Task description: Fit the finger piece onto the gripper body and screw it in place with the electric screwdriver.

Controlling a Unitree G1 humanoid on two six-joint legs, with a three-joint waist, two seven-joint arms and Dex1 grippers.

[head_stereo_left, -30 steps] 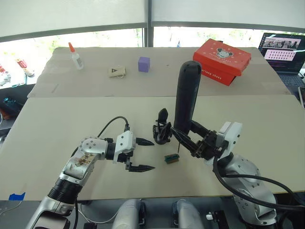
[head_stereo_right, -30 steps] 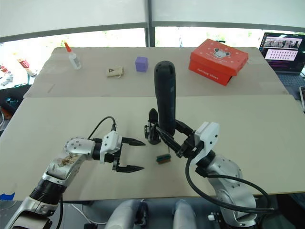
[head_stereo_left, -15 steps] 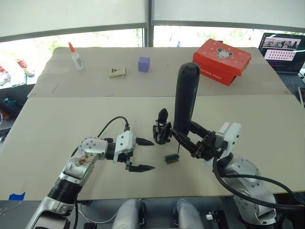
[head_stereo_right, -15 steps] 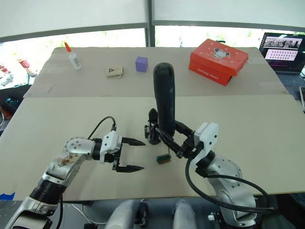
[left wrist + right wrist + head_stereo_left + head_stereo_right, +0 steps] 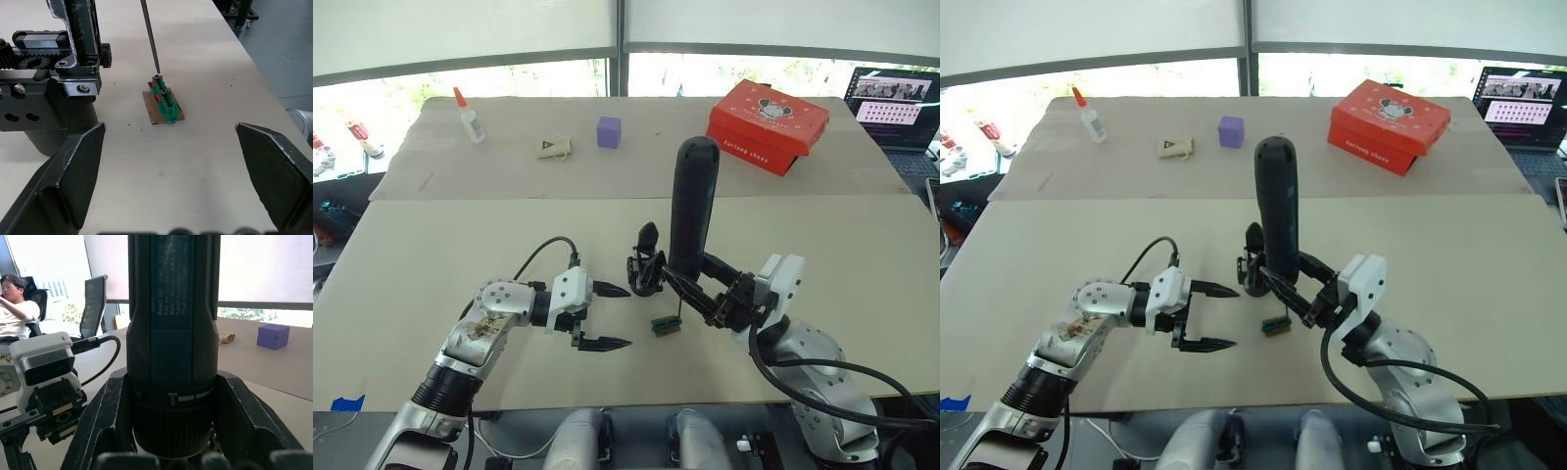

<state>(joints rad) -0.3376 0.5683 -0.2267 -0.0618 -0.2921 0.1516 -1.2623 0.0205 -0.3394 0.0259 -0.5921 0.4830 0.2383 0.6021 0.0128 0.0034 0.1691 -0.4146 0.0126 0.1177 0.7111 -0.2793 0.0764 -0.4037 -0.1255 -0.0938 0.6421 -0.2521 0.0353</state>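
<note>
The electric screwdriver (image 5: 693, 206) stands nearly upright at the table's middle, with my right gripper (image 5: 679, 278) shut around its lower end (image 5: 171, 396). Its thin bit (image 5: 150, 39) comes down onto a small green-and-brown block (image 5: 666, 325). Just left of the screwdriver sits the gripper body (image 5: 644, 272), also close in the left wrist view (image 5: 49, 103). A pointed black finger piece (image 5: 648, 236) sticks up from it; I cannot tell how it is attached. My left gripper (image 5: 619, 317) is open, low over the table, left of the block and the gripper body, touching neither.
At the far side lie a red box (image 5: 769, 124), a purple cube (image 5: 609, 131), a small tan card (image 5: 552, 148) and a glue bottle (image 5: 468, 116). A laptop (image 5: 896, 103) stands at the far right. A person (image 5: 17, 308) sits beyond the table.
The screwdriver and my right gripper have shifted slightly left and down, the screwdriver leaning a little less. My left gripper has stayed where it was.
</note>
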